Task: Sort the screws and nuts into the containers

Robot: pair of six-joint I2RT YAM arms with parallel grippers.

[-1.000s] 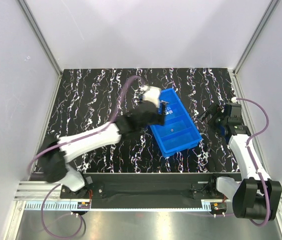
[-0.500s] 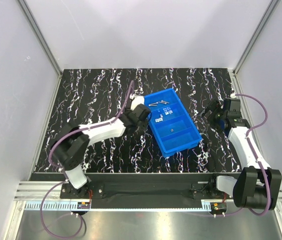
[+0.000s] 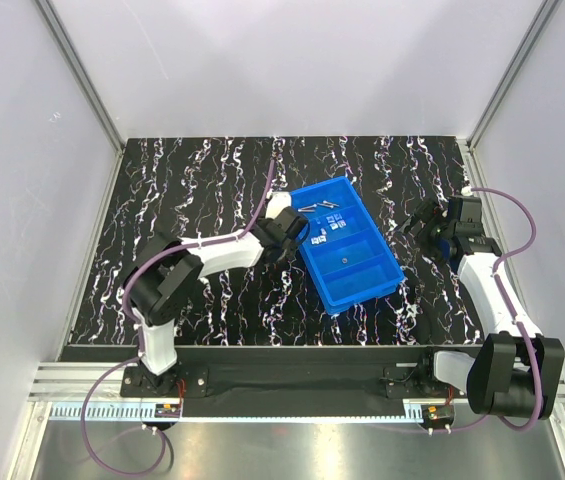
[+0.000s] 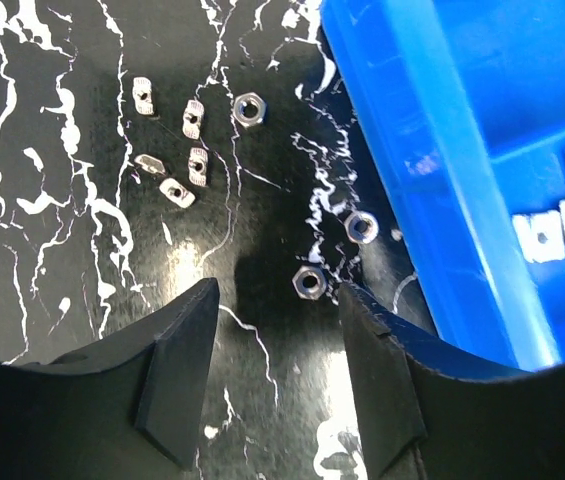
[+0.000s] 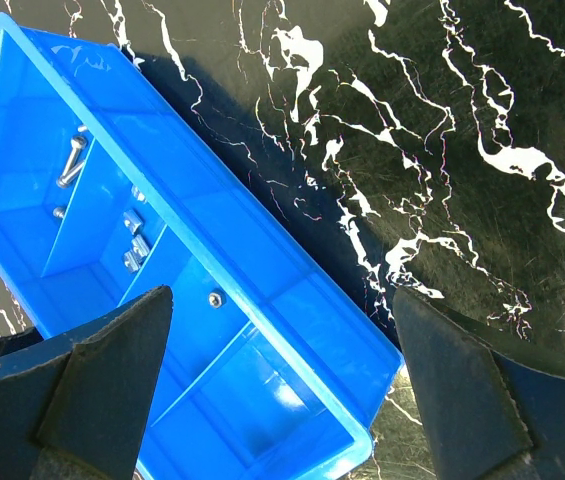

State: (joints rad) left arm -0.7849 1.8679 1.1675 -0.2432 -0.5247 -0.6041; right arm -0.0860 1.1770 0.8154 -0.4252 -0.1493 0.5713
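Since a second ago the left arm (image 3: 212,255) has withdrawn from above the blue tray (image 3: 357,285). It now lies low over the worktop (image 3: 182,190), with the left jaws just beside the tray's left wall. The right arm (image 3: 487,290) has shifted only slightly.

Overhead view: the screws (image 3: 317,207) lie in the tray's farthest compartment. A cluster of nuts (image 3: 332,226) lies in the next one, and a single nut (image 3: 347,258) in the third. The right jaws stand to the right of the tray, clear of it, pointed towards it.

Left wrist view: the left fingers (image 4: 177,380) stand partly apart and hold nothing. One hex nut (image 4: 309,282) lies on the worktop in the gap at the fingertips, nearer the right finger; whether it touches that finger I cannot tell. A second hex nut (image 4: 361,227) lies just beyond, close to the tray wall. Farther ahead sit a third hex nut (image 4: 248,108) and five squarish loose nuts (image 4: 194,150) in a small group. Sorted nuts show inside the tray at the right edge.

Right wrist view: the right fingers (image 5: 112,370) stand wide apart and grip nothing. The tray lies below and between them, its long wall running diagonally. The screws, the nut cluster and the single nut show in three adjacent compartments.
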